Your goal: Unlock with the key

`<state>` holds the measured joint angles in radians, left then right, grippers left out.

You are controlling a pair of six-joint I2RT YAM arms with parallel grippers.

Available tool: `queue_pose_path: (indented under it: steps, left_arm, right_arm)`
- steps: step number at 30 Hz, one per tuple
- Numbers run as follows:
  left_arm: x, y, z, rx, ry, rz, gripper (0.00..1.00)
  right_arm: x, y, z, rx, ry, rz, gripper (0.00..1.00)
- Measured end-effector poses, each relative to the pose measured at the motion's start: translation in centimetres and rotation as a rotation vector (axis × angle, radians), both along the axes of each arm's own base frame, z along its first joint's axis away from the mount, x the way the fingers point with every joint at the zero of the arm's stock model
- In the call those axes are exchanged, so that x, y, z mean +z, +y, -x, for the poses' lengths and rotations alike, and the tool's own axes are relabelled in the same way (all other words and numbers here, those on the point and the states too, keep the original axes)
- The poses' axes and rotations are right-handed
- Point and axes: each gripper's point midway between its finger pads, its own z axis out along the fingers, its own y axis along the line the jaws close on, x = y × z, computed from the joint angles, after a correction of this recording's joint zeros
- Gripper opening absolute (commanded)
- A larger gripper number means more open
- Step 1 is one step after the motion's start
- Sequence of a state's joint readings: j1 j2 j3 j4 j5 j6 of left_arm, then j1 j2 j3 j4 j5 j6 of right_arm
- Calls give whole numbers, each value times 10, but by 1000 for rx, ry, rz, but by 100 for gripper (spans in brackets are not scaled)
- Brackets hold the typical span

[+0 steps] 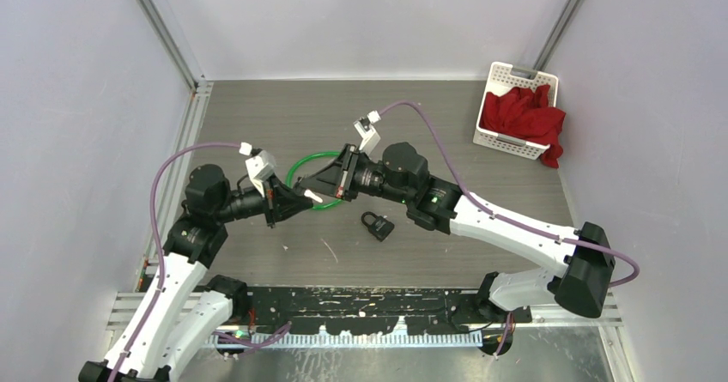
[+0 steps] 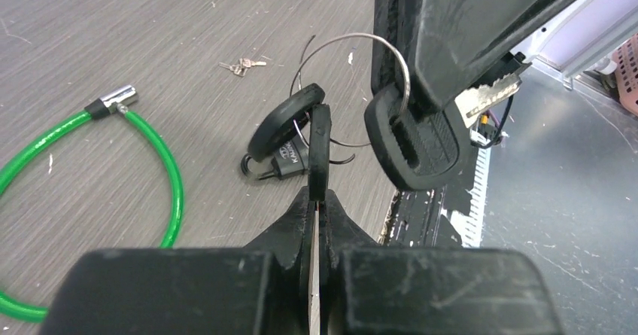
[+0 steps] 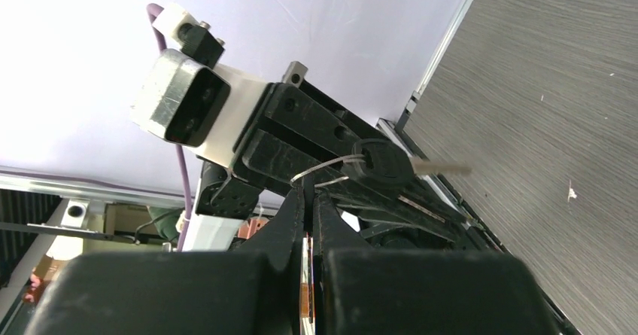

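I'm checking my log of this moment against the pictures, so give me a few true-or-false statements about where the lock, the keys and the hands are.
1. The padlock lies on the table, in neither hand. True.
2. A key sits in the padlock. False: the key bunch is up in the air between the two hands.
3. The left hand is open. False: it is shut on a black key head of the bunch.
4. The green cable lies in the basket. False: it lies on the table; the basket holds red cloth.
5. The right hand is shut. True.
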<state>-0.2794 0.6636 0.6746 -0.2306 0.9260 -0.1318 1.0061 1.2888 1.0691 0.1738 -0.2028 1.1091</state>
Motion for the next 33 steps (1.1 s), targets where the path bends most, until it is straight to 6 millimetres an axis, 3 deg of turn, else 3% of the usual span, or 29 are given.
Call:
queue_pose_path:
  steps: [5, 7, 9, 11, 16, 21, 27, 33]
  left_arm:
    - [6, 1, -1, 6, -24, -11, 0]
    - [10, 1, -1, 0, -35, -15, 0]
    - [11, 1, 1, -20, -37, -29, 0]
    - [10, 1, 3, -46, -47, -56, 0]
    - [-5, 7, 10, -125, -72, -174, 0]
    - [-40, 18, 13, -194, -2, -330, 0]
    - [-71, 31, 16, -281, 130, -478, 0]
    - [-64, 32, 20, -354, 138, -520, 0]
  right_arm:
    - [-7, 0, 4, 22, 8, 18, 4]
    - [-8, 0, 6, 36, 8, 22, 18]
    - [-8, 0, 8, 46, 2, 24, 41]
    - [-10, -4, 7, 53, -5, 39, 53]
    - [-22, -24, -5, 89, -34, 102, 58]
    - [-49, -55, -29, 103, -67, 218, 68]
    - [-62, -62, -11, 254, -245, 305, 69]
    - [-65, -50, 2, 364, -455, 267, 68]
